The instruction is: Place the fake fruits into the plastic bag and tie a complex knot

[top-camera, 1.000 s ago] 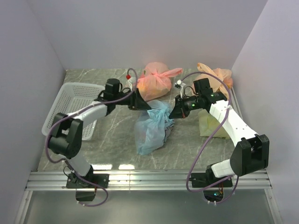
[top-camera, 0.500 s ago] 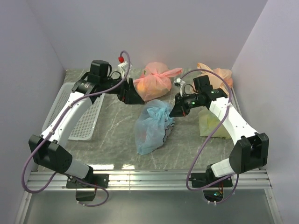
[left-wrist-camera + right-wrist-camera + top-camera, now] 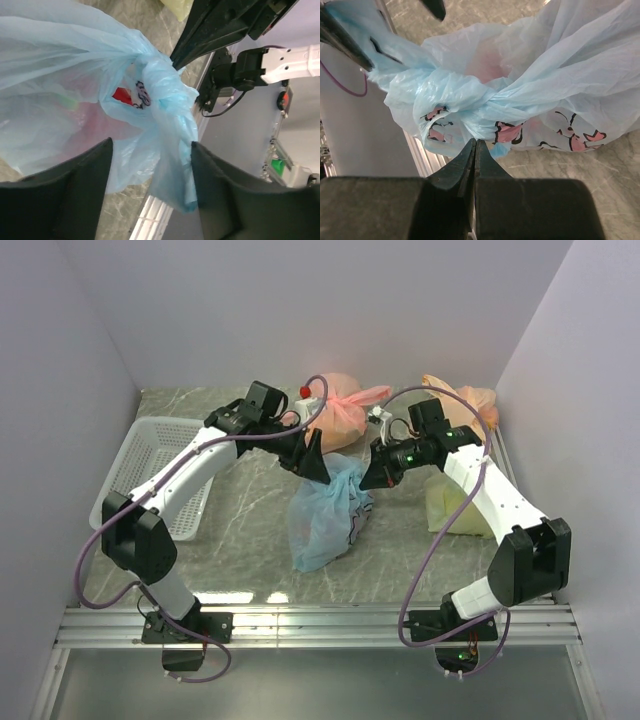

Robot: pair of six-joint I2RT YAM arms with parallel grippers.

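The light blue plastic bag (image 3: 322,515) lies mid-table, its floral print facing the right wrist camera (image 3: 570,90). Its handles are twisted into a knot (image 3: 470,97), which also shows in the left wrist view (image 3: 162,87). Reddish fake fruits (image 3: 120,95) show dimly through the plastic. My left gripper (image 3: 315,462) is open at the bag's top, and a loose blue handle end (image 3: 175,170) hangs between its fingers (image 3: 85,190). My right gripper (image 3: 372,478) is shut, its tips (image 3: 475,142) pressed into the plastic under the knot. The bag's plastic draws taut to its tips (image 3: 200,42).
A white basket (image 3: 150,455) stands at the left. Two tied pink-orange bags (image 3: 340,410) (image 3: 465,400) sit at the back. A yellow-green bag (image 3: 450,508) lies under my right arm. Walls close in on the left, back and right.
My left arm swung out to the back left, then returned to the bag's top with its gripper open around the handle end. My right gripper stayed at the knot.
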